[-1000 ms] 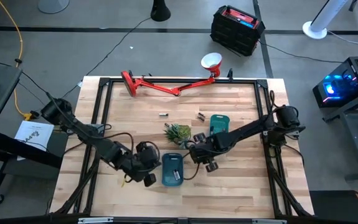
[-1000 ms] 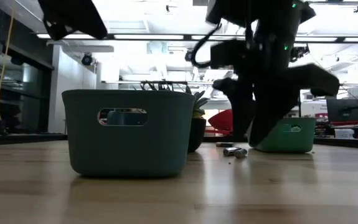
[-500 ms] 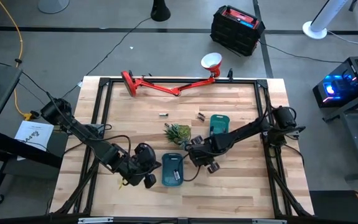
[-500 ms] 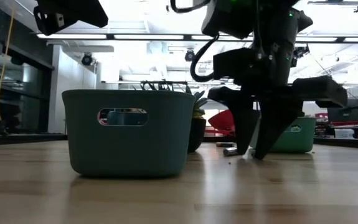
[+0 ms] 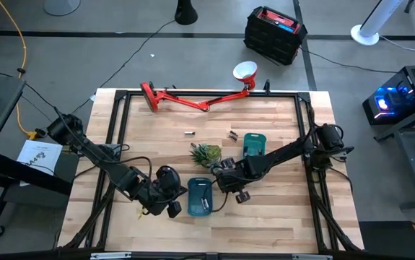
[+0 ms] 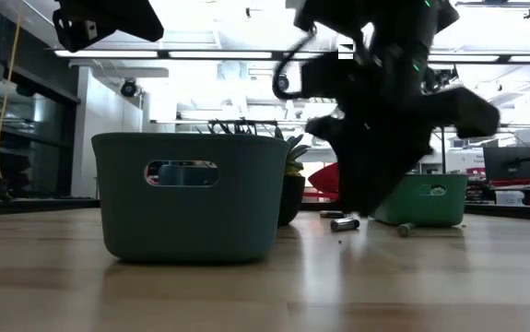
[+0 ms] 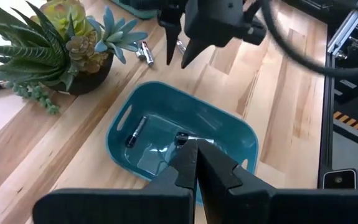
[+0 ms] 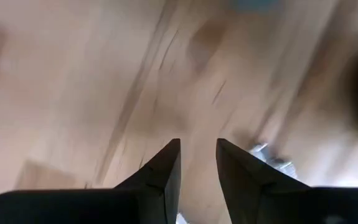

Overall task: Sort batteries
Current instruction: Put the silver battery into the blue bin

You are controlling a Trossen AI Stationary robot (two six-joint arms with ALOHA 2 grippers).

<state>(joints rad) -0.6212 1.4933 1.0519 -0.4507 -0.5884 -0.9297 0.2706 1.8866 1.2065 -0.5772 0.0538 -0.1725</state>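
One table battery (image 6: 343, 223) has shifted: right claw (image 7: 177, 53), narrowly parted and empty, has swung closer. Left claw (image 7: 195, 163), closed and empty, hovers over near tray (image 7: 228, 121).

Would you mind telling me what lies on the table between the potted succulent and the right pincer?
In the left wrist view, two small batteries lie on bare wood between the potted succulent and the right pincer, whose fingers are apart.

Left pincer (image 7: 196, 163) appears closed and raised; right pincer (image 8: 197, 163) hangs slightly parted, low.
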